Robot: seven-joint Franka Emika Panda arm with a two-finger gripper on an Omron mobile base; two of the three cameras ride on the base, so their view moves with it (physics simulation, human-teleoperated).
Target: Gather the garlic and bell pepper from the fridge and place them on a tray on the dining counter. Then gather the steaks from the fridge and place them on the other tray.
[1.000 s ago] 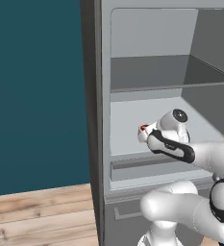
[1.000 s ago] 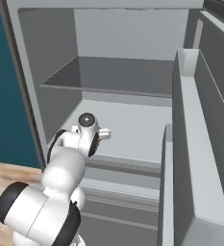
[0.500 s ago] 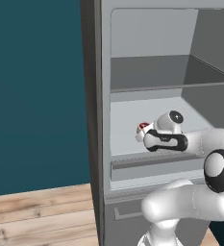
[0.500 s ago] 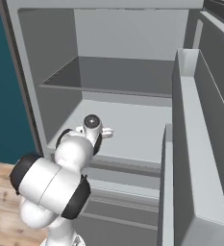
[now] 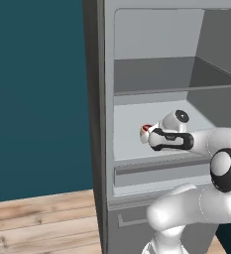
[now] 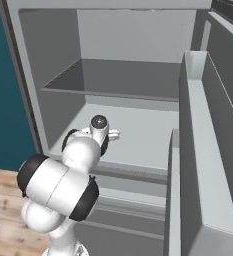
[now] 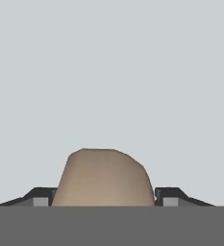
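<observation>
Hand view shows a steak [image 7: 104, 178], its tan edge showing, sitting right between the two dark fingertips [image 7: 42, 197] of the gripper [image 7: 104, 199]. One tip stands at each side of the steak, so close that the steak's flanks meet the inner edges of both. The jaws are partly drawn in around it, but whether they press it firmly or only bracket it cannot be told. Behind the steak lies plain pale grey, the inside of the fridge.

Left base view has the gripper [image 5: 145, 135] reaching into the fridge [image 5: 99, 149] over the middle shelf [image 5: 129, 124], near that shelf's left front part. The hand lies roughly level, pointing toward the left wall. A small red patch, the steak in the gripper, peeks out just at the far tip of the hand, over the same shelf, close to its left edge. The rest of the steak is hidden by the hand in this view.

Right base view shows the arm's white body in front of the shelf [image 6: 143, 135], with the hand low over its left front part; the fingertips show just past the wrist. The upper shelf [image 6: 123, 80] runs above it, and the open door [image 6: 203, 150] with its pale bins stands along the right side.
</observation>
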